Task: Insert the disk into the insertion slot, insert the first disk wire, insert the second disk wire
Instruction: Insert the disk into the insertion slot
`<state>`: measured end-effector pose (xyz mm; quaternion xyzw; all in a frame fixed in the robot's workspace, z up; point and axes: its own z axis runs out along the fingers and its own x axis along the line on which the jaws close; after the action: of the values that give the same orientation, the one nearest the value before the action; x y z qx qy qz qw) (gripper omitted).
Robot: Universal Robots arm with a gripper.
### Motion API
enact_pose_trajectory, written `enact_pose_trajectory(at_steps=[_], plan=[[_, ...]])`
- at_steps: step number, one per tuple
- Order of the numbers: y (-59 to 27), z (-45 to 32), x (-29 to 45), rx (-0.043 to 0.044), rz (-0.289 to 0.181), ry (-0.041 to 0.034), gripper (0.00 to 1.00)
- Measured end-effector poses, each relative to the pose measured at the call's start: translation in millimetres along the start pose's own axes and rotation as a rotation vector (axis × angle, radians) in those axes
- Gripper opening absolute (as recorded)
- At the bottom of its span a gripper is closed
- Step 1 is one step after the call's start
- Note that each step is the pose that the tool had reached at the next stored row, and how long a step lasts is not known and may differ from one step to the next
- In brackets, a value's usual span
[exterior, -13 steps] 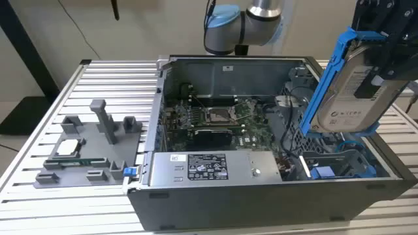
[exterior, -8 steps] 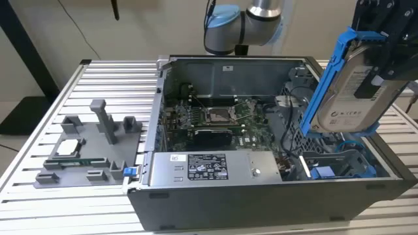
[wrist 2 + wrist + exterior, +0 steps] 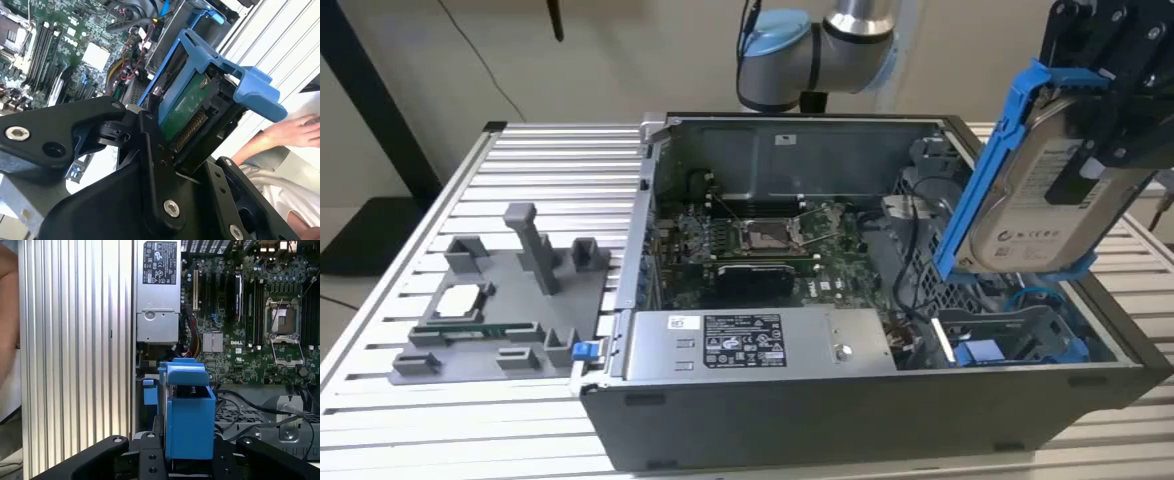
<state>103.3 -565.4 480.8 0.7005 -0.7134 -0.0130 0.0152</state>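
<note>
My gripper (image 3: 1105, 140) is shut on the disk (image 3: 1047, 190), a silver-grey drive with a white label clipped in a blue frame. The disk hangs upright and tilted above the open computer case's end at the exterior view's right. The second wrist view shows the disk's green circuit board (image 3: 187, 107) between my black fingers (image 3: 150, 145). In the first wrist view the blue frame (image 3: 187, 410) stands on end between the fingers (image 3: 150, 455). The insertion slot (image 3: 1007, 345), a grey bay with blue rails, lies open below the disk. Loose black cables (image 3: 914, 250) and a blue cable (image 3: 1041, 300) lie beside the bay.
The case holds a motherboard (image 3: 767, 240) and a grey power supply (image 3: 747, 345). A grey fixture tray (image 3: 500, 310) with a square chip sits on the slatted table (image 3: 520, 170) at the exterior view's left. A person's hand (image 3: 295, 130) rests by the table.
</note>
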Motion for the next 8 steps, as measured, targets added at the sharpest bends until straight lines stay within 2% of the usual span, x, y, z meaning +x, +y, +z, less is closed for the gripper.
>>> enact_pose_trajectory(at_steps=[8], plan=[[-1.5,3.4,0.1,-0.0001,0.0,-0.0001,0.0]])
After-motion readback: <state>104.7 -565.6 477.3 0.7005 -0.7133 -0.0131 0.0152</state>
